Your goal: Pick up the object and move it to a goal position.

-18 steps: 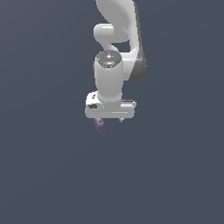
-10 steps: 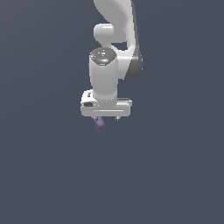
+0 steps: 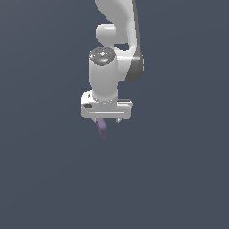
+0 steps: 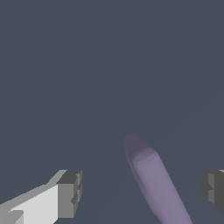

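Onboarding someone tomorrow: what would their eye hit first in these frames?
The white arm reaching down from the top of the exterior view, the only bright thing against flat dark grey. Next, the purple block poking out slanted below the hand. In the wrist view the block sits between the two fingers, with a clear gap to each.
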Motion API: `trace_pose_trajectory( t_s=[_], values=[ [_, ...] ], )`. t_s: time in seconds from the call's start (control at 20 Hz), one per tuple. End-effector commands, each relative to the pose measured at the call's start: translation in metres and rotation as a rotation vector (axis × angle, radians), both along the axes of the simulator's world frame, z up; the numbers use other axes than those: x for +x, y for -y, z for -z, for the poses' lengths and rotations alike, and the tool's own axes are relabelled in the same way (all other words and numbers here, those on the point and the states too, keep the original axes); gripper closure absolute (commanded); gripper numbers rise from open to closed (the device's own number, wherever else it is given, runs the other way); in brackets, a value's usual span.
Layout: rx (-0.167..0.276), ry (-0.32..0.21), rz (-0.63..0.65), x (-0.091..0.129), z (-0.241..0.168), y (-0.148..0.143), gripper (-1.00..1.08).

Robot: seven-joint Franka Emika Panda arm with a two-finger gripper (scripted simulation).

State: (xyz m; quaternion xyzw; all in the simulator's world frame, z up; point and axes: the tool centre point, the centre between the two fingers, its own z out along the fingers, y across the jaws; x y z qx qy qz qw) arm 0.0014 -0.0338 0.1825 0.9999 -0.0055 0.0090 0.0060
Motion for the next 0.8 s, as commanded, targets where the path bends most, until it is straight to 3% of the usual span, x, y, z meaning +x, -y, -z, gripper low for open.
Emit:
trace_pose_trajectory(
  t_s=[0.0,0.75],
  values=[
    [0.0,-0.001,-0.007,-0.001,0.001,0.001,-0.92],
    [0.003,-0.01,-0.206,-0.024,0.017,0.02,-0.92]
  ],
)
